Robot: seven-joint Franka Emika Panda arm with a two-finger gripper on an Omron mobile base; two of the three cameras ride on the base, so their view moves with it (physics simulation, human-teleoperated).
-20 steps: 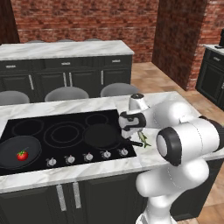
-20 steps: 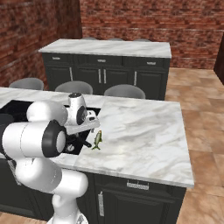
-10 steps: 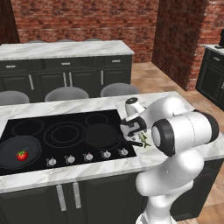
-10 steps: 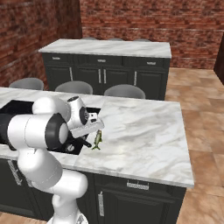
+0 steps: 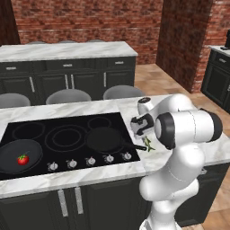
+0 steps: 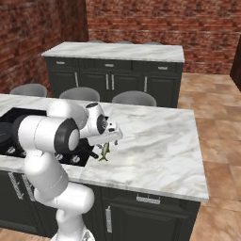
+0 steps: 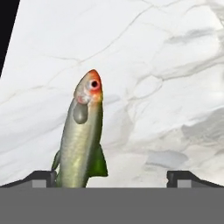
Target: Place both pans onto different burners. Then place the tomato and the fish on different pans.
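A: What sits nearest you in the hand view?

B: Your gripper (image 7: pixel 112 177), tips spread wide apart at five and seven o'clock, holding nothing. The fish (image 7: pixel 81 135) lies on the white marble counter (image 7: pixel 166 87), its body just beside the seven o'clock tip, its red-marked head pointing toward twelve.

A: And from the base cameras?

B: In the left base view you have the gripper (image 5: pixel 144 136) low over the fish (image 5: pixel 148 144), off the three o'clock edge of the black cooktop (image 5: pixel 67 134). One pan (image 5: pixel 105 139) rests on a burner beside it, handle toward the fish. Toward nine o'clock the other pan (image 5: pixel 18 155) holds the tomato (image 5: pixel 23 159).

A: Beyond that?

B: Grey stools (image 5: pixel 68 95), then a dark cabinet island (image 5: pixel 67 67), then the brick wall (image 5: pixel 90 20).
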